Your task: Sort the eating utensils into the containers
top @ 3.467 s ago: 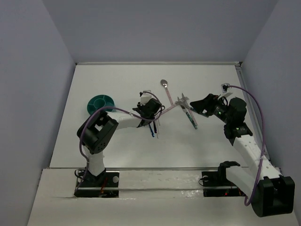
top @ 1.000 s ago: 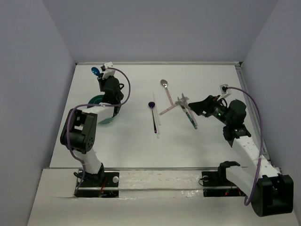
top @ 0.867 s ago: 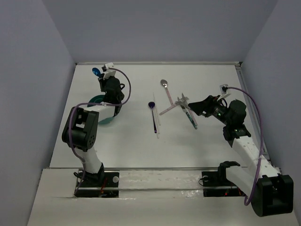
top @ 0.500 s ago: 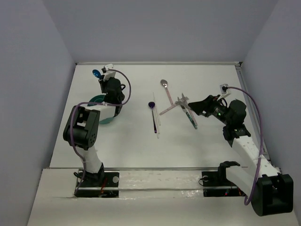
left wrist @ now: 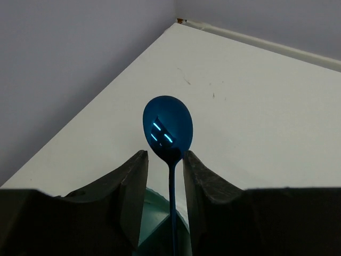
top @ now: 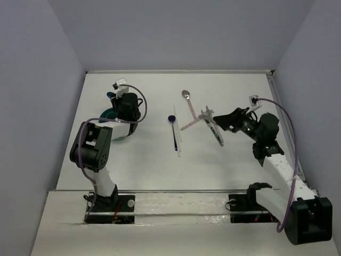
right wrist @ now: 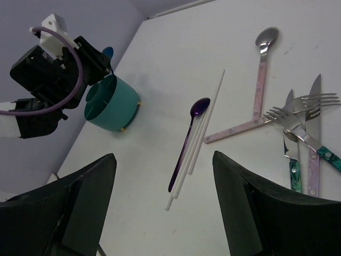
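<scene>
Holding: nothing; left fingers [left wrist: 166, 176] open around the released blue spoon [left wrist: 168, 128], bowl up, in the teal cup [right wrist: 112, 103].
Right fingers [right wrist: 162, 200]: spread wide, nothing between them.
Worktop [top: 160, 160]: purple spoon [right wrist: 187, 141], silver spoon [right wrist: 263, 58], forks [right wrist: 301, 114] well apart from cup.

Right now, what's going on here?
The left gripper has released the blue spoon, which stands bowl up in the teal cup, with the handle reaching down into it. The right gripper is open and hovers by the pile at mid-table. On the table lie a purple spoon, white chopsticks, a pink-handled spoon, forks, a green-handled knife and a pink-handled knife.
</scene>
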